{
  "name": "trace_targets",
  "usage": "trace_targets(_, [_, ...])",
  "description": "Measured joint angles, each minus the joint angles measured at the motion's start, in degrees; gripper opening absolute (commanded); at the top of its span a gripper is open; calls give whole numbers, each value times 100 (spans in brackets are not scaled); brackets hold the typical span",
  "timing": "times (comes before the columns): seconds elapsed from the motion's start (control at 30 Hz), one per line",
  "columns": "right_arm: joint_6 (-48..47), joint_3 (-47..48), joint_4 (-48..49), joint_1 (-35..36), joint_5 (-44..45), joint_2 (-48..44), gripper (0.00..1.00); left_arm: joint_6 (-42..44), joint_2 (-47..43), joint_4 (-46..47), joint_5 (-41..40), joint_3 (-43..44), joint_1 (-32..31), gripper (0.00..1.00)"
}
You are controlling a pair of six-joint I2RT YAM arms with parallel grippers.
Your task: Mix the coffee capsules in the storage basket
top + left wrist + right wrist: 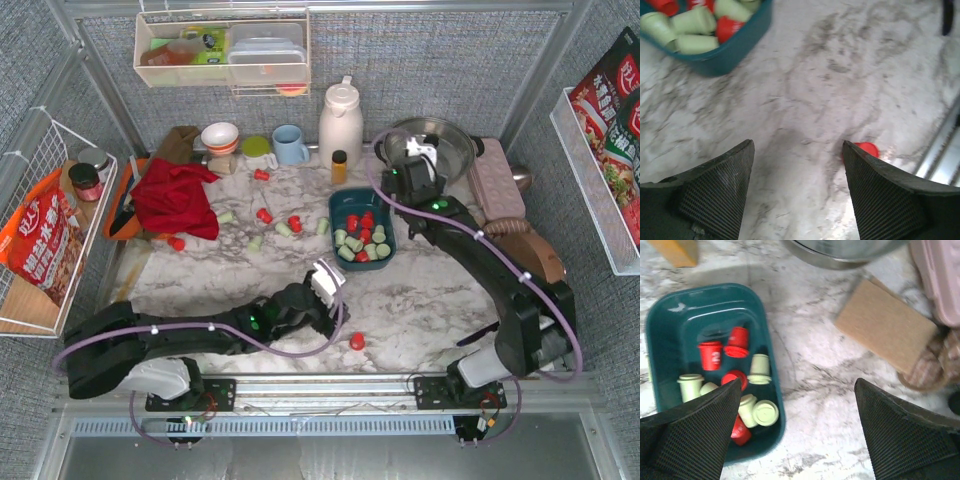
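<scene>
Jaws gape wide on both arms, holding nothing — the left gripper (797, 145) hangs over the marble table (840, 65) beside one red capsule (867, 149), the right gripper (797, 385) just right of the dark teal shallow plastic storage basket (705, 305). Inside lie perhaps four red and six pale green tapered coffee capsules (760, 371) — some hidden. Five red and four green sit loose outside.
</scene>
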Motion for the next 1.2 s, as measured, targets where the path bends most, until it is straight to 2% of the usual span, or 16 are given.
trace_targets(0.33, [575, -1674, 173, -175, 140, -1801, 99, 433, 699, 83, 518, 555, -682, 80])
trace_targets(0.57, [791, -2450, 205, -164, -68, -2688, 99, 494, 1246, -66, 820, 1034, -778, 74])
trace_targets(0.77, [796, -2653, 317, -166, -271, -2765, 99, 428, 1766, -592, 973, 1478, -807, 65])
trace_targets(0.97, [798, -2638, 389, -168, -450, -2629, 99, 426, 2271, -1220, 1003, 1989, -833, 64])
trace_targets(1.2, [793, -2638, 398, -168, -544, -2614, 99, 435, 2457, -1792, 986, 2223, -839, 62])
